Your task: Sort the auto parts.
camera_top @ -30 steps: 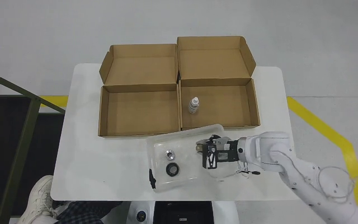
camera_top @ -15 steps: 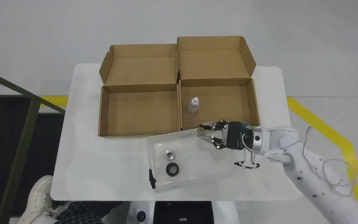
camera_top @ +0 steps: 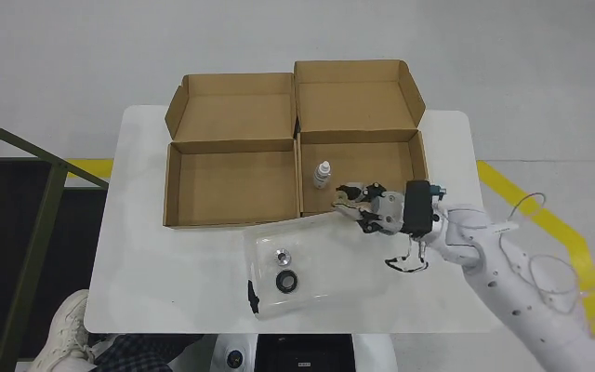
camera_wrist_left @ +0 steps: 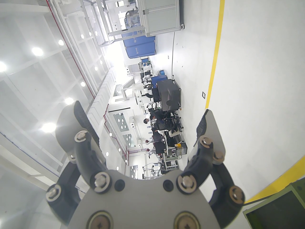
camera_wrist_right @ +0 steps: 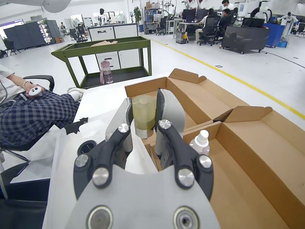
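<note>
Currently the right tool (camera_top: pixel 348 199) is clamped on a pale yellow cylindrical part (camera_wrist_right: pixel 143 115), with one finger on each side. The part's long axis stands upright, across the fingers, and its narrower grey end points down. Seen from above, the tool lies roughly level and points across the worktop (camera_top: pixel 149 260) toward the left box (camera_top: pixel 232 191). Its tips are over the near edge of the right box (camera_top: pixel 381 177), near the white bottle (camera_top: pixel 322 173) standing upright in that box. The forearm reaches in from the worktop's right side. The left tool (camera_wrist_left: pixel 141 110) faces out into the room, fingers apart and gripping nothing. One second ago I had the right tool over the clear tray (camera_top: pixel 316 288), where a metal ring (camera_top: pixel 280 255) and a black ring (camera_top: pixel 287 280) lie. It has since mainly lifted, with little sideways movement.
</note>
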`<action>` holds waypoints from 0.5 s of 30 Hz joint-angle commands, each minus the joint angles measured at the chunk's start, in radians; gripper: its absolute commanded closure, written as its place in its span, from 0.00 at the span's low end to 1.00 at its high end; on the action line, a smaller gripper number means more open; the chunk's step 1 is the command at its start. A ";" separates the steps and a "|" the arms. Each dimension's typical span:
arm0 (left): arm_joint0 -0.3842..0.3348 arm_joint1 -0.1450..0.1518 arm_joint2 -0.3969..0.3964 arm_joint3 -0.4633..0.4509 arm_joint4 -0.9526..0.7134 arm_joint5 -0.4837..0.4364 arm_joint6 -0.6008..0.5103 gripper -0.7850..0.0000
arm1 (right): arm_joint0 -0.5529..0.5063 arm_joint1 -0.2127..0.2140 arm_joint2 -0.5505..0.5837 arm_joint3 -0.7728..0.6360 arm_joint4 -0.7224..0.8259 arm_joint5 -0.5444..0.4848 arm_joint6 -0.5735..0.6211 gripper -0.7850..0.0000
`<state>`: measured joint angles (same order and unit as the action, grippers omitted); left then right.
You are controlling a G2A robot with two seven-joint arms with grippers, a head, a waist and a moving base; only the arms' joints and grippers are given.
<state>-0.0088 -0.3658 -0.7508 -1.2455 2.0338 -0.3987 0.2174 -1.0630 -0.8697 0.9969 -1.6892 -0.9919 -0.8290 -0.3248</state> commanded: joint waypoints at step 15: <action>0.000 0.000 0.000 0.000 0.000 0.000 0.000 0.00 | 0.016 -0.018 0.031 0.048 -0.057 0.010 0.090 1.00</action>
<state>-0.0088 -0.3658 -0.7508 -1.2455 2.0338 -0.3987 0.2174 -1.0540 -0.8862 1.0297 -1.6505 -1.0419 -0.8215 -0.2603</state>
